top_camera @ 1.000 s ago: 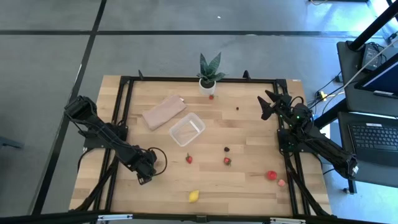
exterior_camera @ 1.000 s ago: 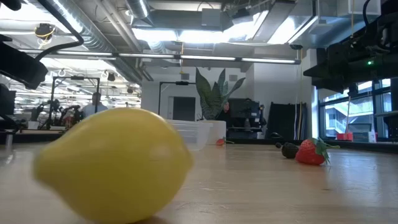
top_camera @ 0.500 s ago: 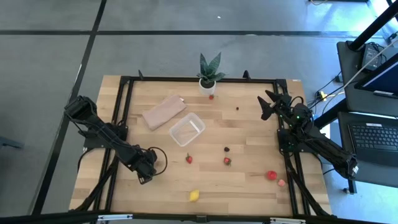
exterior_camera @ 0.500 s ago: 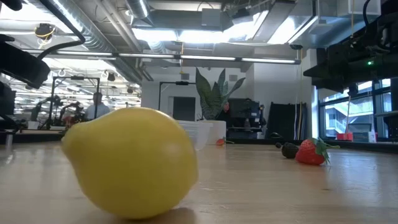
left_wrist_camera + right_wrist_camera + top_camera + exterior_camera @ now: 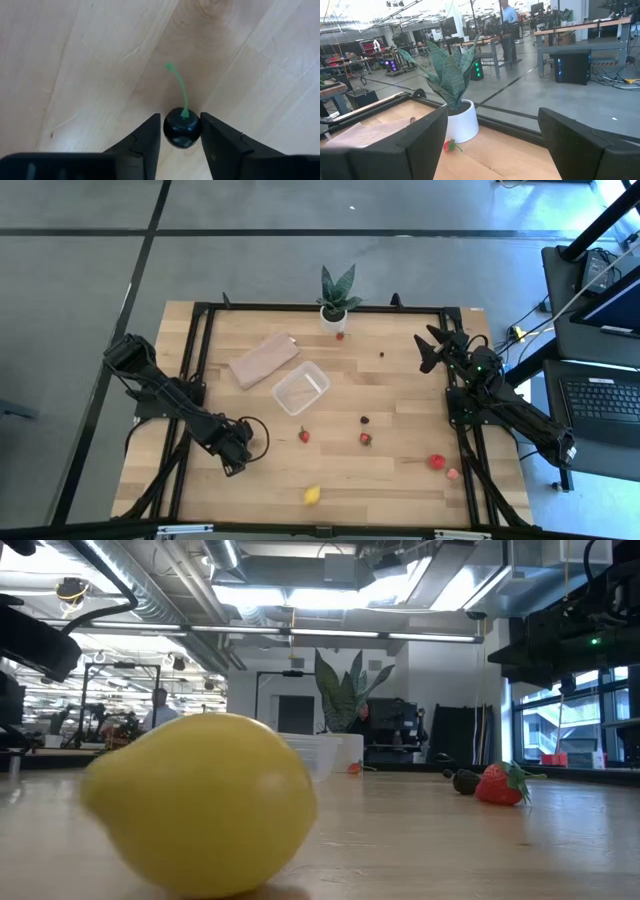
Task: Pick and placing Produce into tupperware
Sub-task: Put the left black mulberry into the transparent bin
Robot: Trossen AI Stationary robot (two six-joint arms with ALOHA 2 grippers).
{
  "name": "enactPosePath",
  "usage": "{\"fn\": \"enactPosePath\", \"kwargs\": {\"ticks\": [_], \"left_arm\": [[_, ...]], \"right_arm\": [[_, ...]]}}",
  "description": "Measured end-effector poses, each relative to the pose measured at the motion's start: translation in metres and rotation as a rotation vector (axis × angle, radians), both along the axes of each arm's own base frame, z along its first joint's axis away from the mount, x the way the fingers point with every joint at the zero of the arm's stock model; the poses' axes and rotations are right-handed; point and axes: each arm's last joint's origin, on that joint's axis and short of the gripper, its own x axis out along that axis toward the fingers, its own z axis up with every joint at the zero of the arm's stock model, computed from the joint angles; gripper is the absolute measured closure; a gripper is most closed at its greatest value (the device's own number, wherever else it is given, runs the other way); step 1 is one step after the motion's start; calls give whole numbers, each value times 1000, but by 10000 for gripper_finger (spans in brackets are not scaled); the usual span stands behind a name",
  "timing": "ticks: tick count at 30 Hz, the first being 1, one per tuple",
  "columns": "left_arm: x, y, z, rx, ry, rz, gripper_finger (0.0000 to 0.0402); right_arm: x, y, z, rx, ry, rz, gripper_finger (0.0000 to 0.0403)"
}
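Note:
My left gripper (image 5: pixel 236 452) is low over the table's near left part, shut on a dark cherry (image 5: pixel 182 131) with a green stem. The clear tupperware (image 5: pixel 300 388) stands open at mid-table, far right of that gripper. Loose on the wood lie the yellow lemon (image 5: pixel 313 495), two strawberries (image 5: pixel 303 435) (image 5: pixel 366 439), a dark berry (image 5: pixel 364 420) and a red round piece (image 5: pixel 437 462). The lemon (image 5: pixel 205 802) fills the low view. My right gripper (image 5: pixel 432 350) waits raised near the far right edge, open (image 5: pixel 490 145). My left gripper pinches the dark cherry's round body (image 5: pixel 176 134) between its two fingers, one on each side. The fingers come from above, pointing down at the table. The green stem (image 5: pixel 180 87) sticks out ahead of them. Whether the cherry rests on the wood or is lifted, I cannot tell.
A potted green plant (image 5: pixel 335 300) stands at the far edge, with a small red piece (image 5: pixel 340 335) beside it. A flat tan piece (image 5: pixel 263 360) lies left of the tupperware. A small dark piece (image 5: pixel 381 354) and a pink piece (image 5: pixel 453 473) lie toward the right. A black frame rims the table.
The lemon has rocked back and forth on its spot in the low view. Both arms have kept still.

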Motion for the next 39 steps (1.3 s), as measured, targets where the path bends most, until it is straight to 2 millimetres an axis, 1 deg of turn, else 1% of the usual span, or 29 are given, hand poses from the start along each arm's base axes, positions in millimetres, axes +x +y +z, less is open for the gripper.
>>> {"fn": "enactPosePath", "kwargs": {"ticks": [6,9,12,15,18,22,26,29,32,37,39], "left_arm": [[0,0,0,0,0,1,305],[0,0,0,0,0,2,305],[0,0,0,9,-8,45,297],[2,1,2,16,-28,56,298],[11,1,11,-4,-61,67,309],[28,6,32,-11,-168,77,309],[51,24,61,69,-339,123,297],[71,44,83,174,-454,137,298],[89,68,103,277,-536,123,306],[117,113,121,368,-727,124,302],[126,131,122,407,-763,142,297]], "right_arm": [[0,0,0,0,0,0,91],[0,0,0,0,0,0,91],[0,0,0,0,0,0,91],[0,0,0,0,0,0,91],[0,0,0,0,0,0,91],[0,0,0,2,-3,0,91],[0,0,0,1,-5,0,91],[0,0,0,5,-10,0,91],[0,0,0,20,-25,1,91],[0,0,0,21,-26,1,91],[0,0,0,21,-26,1,91]]}}
